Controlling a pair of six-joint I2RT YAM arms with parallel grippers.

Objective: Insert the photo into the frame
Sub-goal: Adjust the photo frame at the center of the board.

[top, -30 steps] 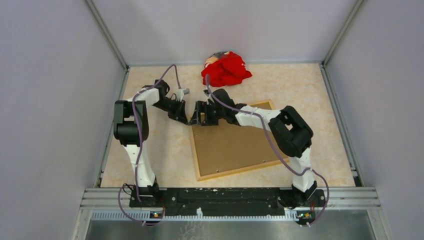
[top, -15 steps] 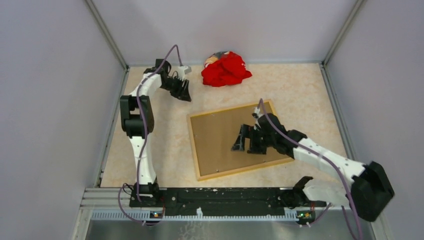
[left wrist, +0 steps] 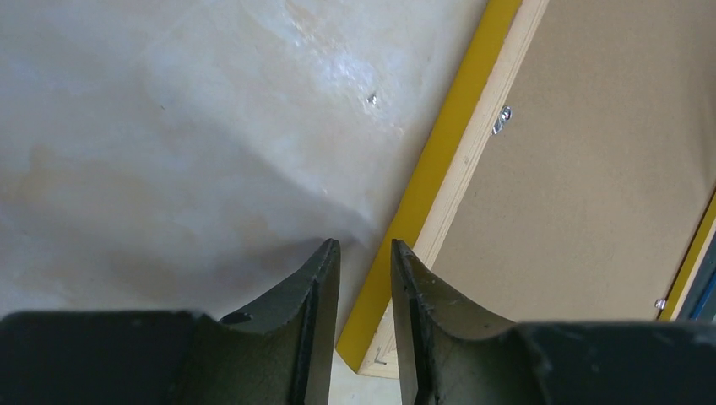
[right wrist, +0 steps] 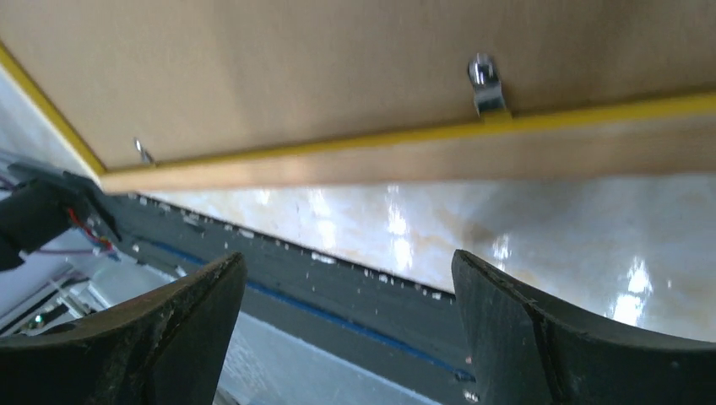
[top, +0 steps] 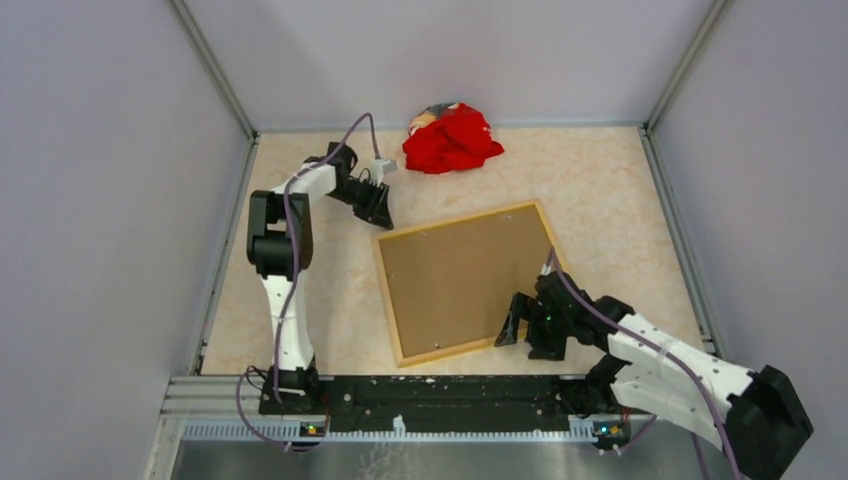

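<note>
The frame [top: 388, 300] lies face down on the table, pale wood back up, with a brown backing panel [top: 465, 275] filling it. The photo is hidden. My left gripper [top: 383, 218] hovers just outside the frame's far-left corner. In the left wrist view, that left gripper [left wrist: 366, 245] is open by a narrow gap with nothing in it, above the frame's yellow edge [left wrist: 439, 143]. My right gripper [top: 527, 338] is low at the frame's near edge. The right wrist view shows the right gripper [right wrist: 348, 256] wide open and empty, below the wooden rail [right wrist: 422, 156] and a metal clip [right wrist: 485, 84].
A crumpled red cloth [top: 452, 138] lies at the back of the table. Grey walls close in the left, right and back sides. A metal rail [top: 460, 390] with both arm bases runs along the near edge. Another small clip [left wrist: 501, 118] sits on the frame's left rail.
The left gripper left the frame's far-left corner, swung back-left, then returned near it with its jaws slightly parted. The right arm swept from that corner across the backing to the near edge.
</note>
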